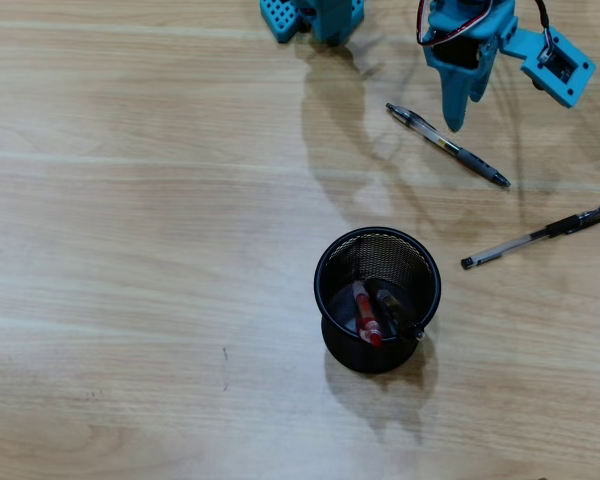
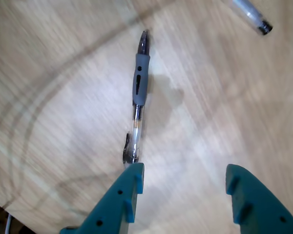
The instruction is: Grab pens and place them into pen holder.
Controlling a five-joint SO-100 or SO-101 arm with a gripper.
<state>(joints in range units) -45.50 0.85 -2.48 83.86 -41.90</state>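
Observation:
The black wire-mesh pen holder (image 1: pixel 378 299) stands on the wooden table, with a red and clear pen (image 1: pixel 366 314) and a black pen (image 1: pixel 397 312) leaning inside it. A clear pen with a grey grip (image 1: pixel 447 145) (image 2: pixel 138 100) lies just below my teal gripper (image 1: pixel 456 118). Another clear pen with a black cap (image 1: pixel 536 236) lies to the right of the holder; only its tip (image 2: pixel 254 16) shows in the wrist view. My gripper (image 2: pixel 184 176) is open and holds nothing. Its left finger (image 2: pixel 128 195) hangs over the grey-grip pen's clip end, so the pen lies at the left edge of the gap.
The arm's teal base (image 1: pixel 313 18) sits at the top edge of the overhead view. Bare wooden table (image 1: pixel 130 250) spreads to the left of the holder and below it.

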